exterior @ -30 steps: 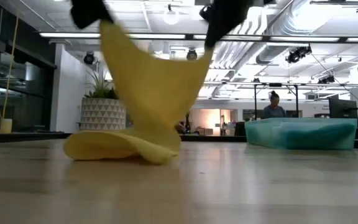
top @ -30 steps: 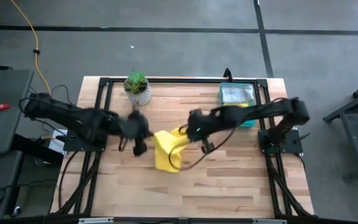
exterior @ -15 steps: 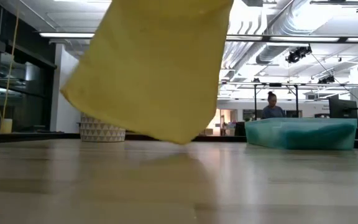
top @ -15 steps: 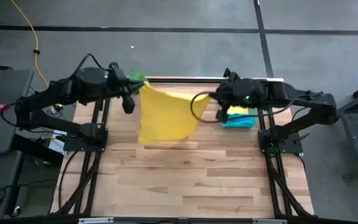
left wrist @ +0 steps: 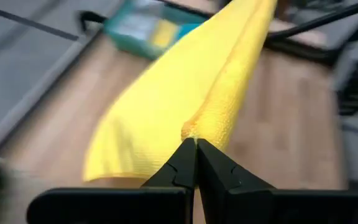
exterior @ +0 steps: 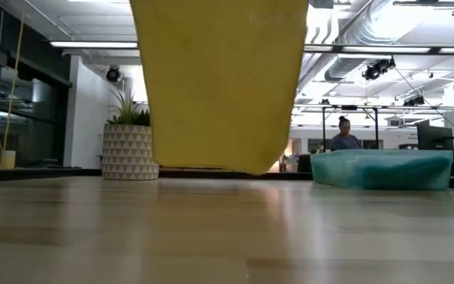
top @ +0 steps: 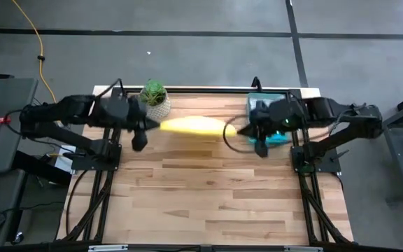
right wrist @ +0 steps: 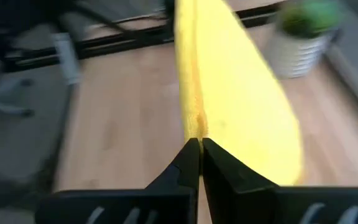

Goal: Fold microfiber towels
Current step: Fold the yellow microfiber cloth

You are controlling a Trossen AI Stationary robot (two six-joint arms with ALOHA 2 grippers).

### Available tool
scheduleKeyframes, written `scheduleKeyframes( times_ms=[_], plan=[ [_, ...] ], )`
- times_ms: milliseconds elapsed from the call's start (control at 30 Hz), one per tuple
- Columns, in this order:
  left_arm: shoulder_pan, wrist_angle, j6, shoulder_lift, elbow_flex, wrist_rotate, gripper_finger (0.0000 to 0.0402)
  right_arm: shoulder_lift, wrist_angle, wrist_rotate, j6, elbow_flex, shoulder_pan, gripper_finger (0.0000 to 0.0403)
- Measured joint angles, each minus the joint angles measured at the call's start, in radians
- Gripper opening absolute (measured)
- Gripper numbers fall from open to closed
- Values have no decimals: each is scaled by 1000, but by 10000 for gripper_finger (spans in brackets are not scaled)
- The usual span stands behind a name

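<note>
A yellow microfiber towel (top: 191, 126) hangs spread between my two grippers above the table's far half. In the low view it is a flat sheet (exterior: 219, 87) whose lower edge is clear of the table. My left gripper (top: 154, 127) is shut on its left upper corner and my right gripper (top: 232, 129) on its right upper corner. Both grippers are above the low view's top edge. More towels lie in the teal tray (top: 280, 137), too small to tell apart. My left gripper pinches the towel's upper corner (left wrist: 194, 132) between its two fingertips (left wrist: 185, 158), coming slanted down from the table's left. The towel hangs below, lifted clear, its top edge drawn toward the other gripper. My right gripper pinches the opposite upper corner (right wrist: 194, 129) between its two fingertips (right wrist: 188, 155), coming slanted down from the table's right. The towel hangs below the fingers, clear of the table.
A small green plant in a white patterned pot (top: 154, 98) stands at the far left, just behind the towel. The translucent teal tray (exterior: 381, 170) stands at the far right. The near half of the wooden table (top: 208, 203) lies bare.
Both grippers have risen and gone apart toward the table's far edge, then come back a little. The towel, which first had its lower part lying on the table, has been lifted clear and spread out. It swung toward the near side and now hangs straight down.
</note>
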Motion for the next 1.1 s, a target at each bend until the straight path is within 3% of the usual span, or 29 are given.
scheduleKeyframes(
  times_ms=[167,300,467,600,833,1100],
  plan=[
    [-219,25,-269,0,30,4,0,1,0,-69,171,30,123,0],
    [-336,70,-413,7,80,-17,0,1,0,-58,247,101,192,0],
    [-355,62,-399,0,104,-116,0,0,-53,83,205,178,187,0],
    [-308,7,-370,-6,62,-182,0,0,-126,137,228,151,124,0],
    [-250,1,-476,-4,-211,-173,0,18,-95,107,361,-128,61,0],
    [-221,293,-601,-3,-618,-204,0,48,235,84,484,-507,45,0]
  ],
)
